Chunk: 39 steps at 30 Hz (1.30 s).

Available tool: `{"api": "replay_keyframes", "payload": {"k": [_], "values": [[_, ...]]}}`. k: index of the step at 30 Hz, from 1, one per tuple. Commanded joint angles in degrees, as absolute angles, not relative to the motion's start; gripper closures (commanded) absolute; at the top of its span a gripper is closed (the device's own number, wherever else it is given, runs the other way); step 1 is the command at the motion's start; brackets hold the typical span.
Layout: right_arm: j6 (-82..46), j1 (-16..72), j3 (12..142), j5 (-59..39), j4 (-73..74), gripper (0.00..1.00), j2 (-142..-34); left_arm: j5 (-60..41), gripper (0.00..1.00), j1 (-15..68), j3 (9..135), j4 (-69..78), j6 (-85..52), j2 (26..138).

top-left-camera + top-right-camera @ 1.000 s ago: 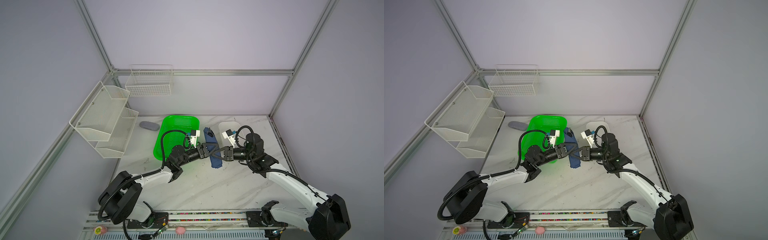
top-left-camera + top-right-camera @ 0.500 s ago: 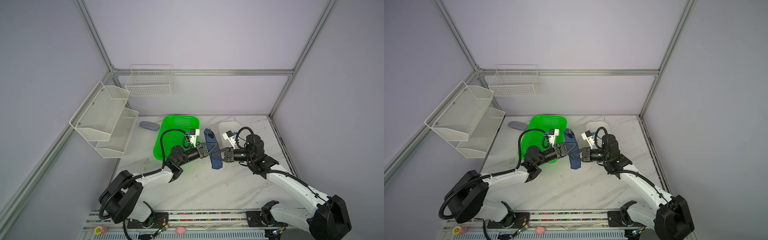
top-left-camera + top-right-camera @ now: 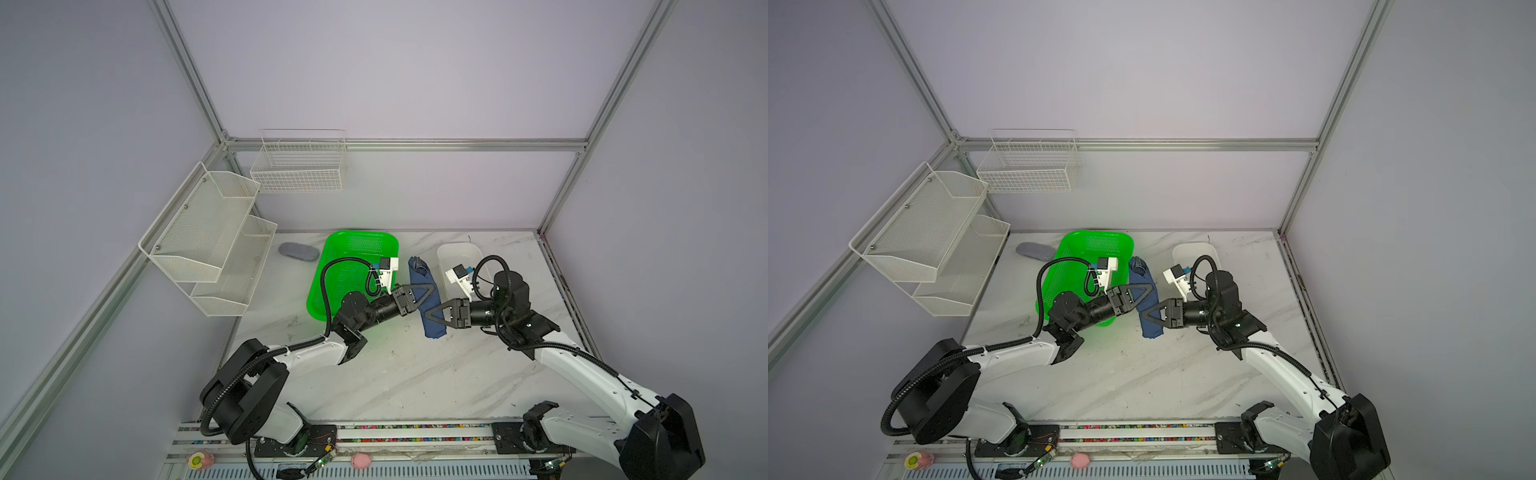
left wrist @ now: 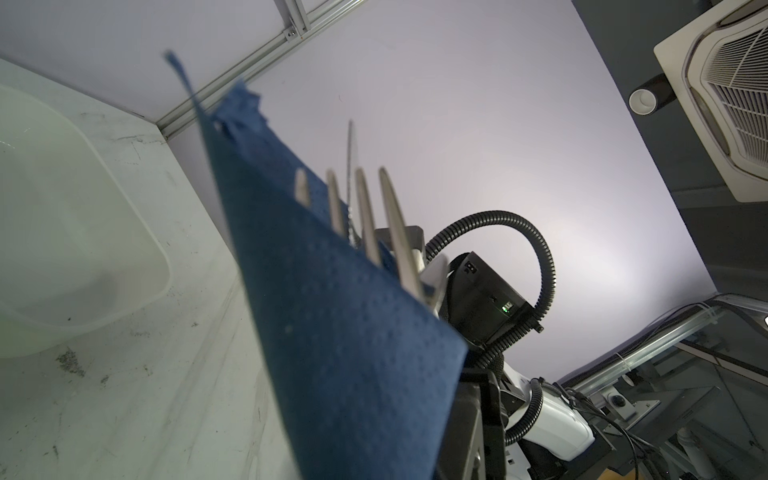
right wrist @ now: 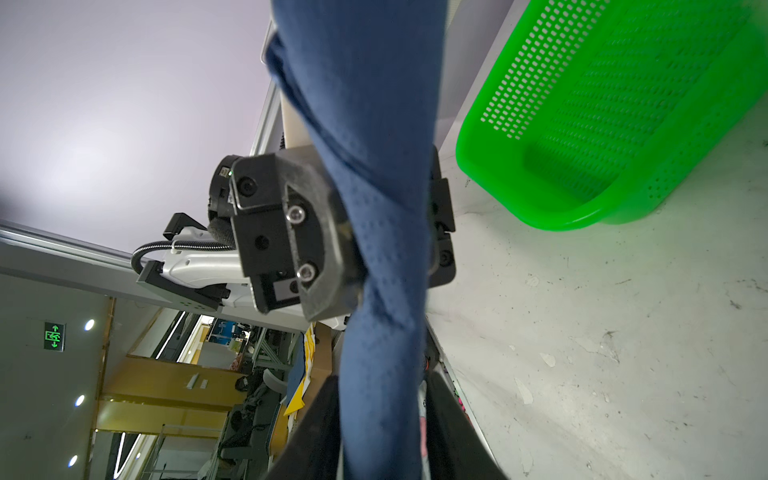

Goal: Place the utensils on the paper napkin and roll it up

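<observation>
Left gripper (image 3: 433,288) reaches in from the left, and we read it as clamped on the dark navy-blue paper napkin (image 3: 418,271). The right wrist view shows its jaws on either side of the roll. Right gripper (image 3: 428,314) comes in from the right, its jaws straddling the same roll slightly nearer. We cannot tell whether it presses or has let go.

The napkin is already a narrow twisted roll running near to far. It sits between the bright green perforated plastic basket (image 3: 360,234) on its left and the white rectangular plastic tray (image 3: 441,254) on its right, over the white marble tabletop (image 3: 415,374). It is lifted off the table.

We take the utensils as inside. In the left wrist view the slim silver metal fork (image 4: 368,216) pokes its tines past the napkin's edge, with a thin blade edge (image 4: 351,158) beside them, probably the knife. We cannot make out the spoon, and we see none loose on the table.

We judge placing done and rolling nearly done, though the far end looks loose and flared. Left to do: tighten that end, set the roll down, release.
</observation>
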State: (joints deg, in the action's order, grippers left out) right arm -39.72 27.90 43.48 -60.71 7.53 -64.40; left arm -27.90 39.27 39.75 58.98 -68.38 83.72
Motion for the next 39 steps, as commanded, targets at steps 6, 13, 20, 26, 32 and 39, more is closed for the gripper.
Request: {"api": "replay_keyframes", "payload": {"k": [6, 13, 20, 26, 32, 39], "values": [[-36.7, 27.7, 45.3, -62.6, 5.1, 0.83, -63.9, -28.7, 0.82, 38.7, 42.9, 62.0, -68.2, 82.6], [-37.8, 27.7, 45.3, -62.0, 6.6, 0.87, -63.2, -28.2, 0.50, 38.3, 41.2, 56.1, -65.3, 78.4], [-38.6, 27.7, 45.7, -62.3, 8.2, 0.87, -63.1, -29.8, 0.27, 38.6, 37.9, 54.6, -66.8, 78.4], [-39.4, 27.7, 45.7, -62.1, 9.6, 0.87, -63.0, -29.9, 0.24, 40.1, 37.6, 52.9, -65.9, 78.0], [-40.7, 27.7, 45.3, -62.2, 11.7, 0.87, -62.9, -27.5, 0.30, 40.4, 36.0, 52.8, -65.9, 78.1], [-42.0, 27.7, 44.7, -62.8, 13.8, 0.87, -63.0, -27.3, 0.44, 40.4, 37.3, 51.7, -65.3, 78.2]]}}
